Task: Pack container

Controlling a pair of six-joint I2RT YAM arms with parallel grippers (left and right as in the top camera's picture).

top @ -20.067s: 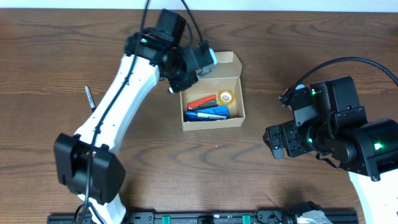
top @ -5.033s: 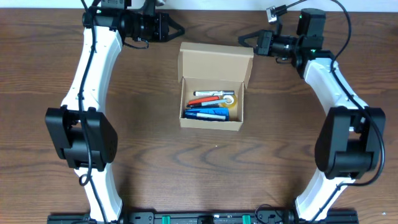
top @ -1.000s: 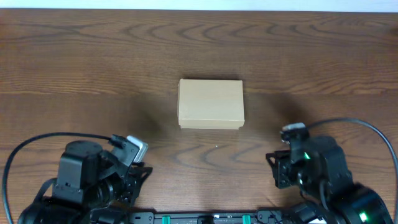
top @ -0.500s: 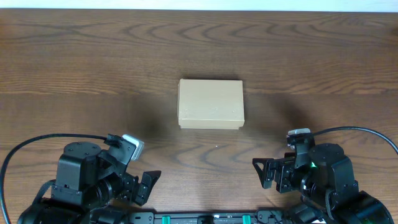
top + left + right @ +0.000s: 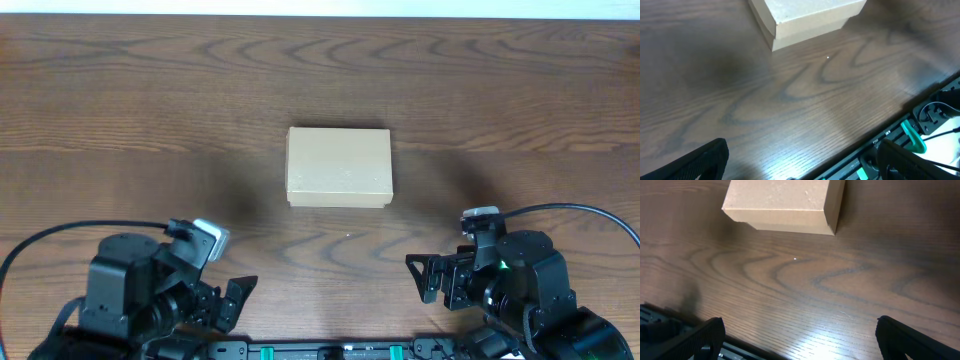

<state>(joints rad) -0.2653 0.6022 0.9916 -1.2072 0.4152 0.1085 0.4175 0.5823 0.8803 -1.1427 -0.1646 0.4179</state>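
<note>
The container point(image 5: 338, 167) is a plain tan cardboard box with its lid shut flat, resting in the middle of the wooden table. Its contents are hidden. It shows at the top of the left wrist view point(image 5: 805, 15) and of the right wrist view point(image 5: 780, 200). My left gripper point(image 5: 233, 300) hovers open near the front edge, well short of the box and to its left, with nothing between its fingers point(image 5: 802, 160). On the other side, my right gripper point(image 5: 422, 278) stands open and empty point(image 5: 800, 335), also apart from the box.
A black mounting rail point(image 5: 330, 352) with green clips point(image 5: 912, 140) runs along the table's front edge below both arms. Black cables loop out from each arm base. Bare wood point(image 5: 150, 100) surrounds the box on all sides.
Both grippers have opened wide from a narrower stance a second ago. The arms stay at the front edge and the shut box has not moved.
</note>
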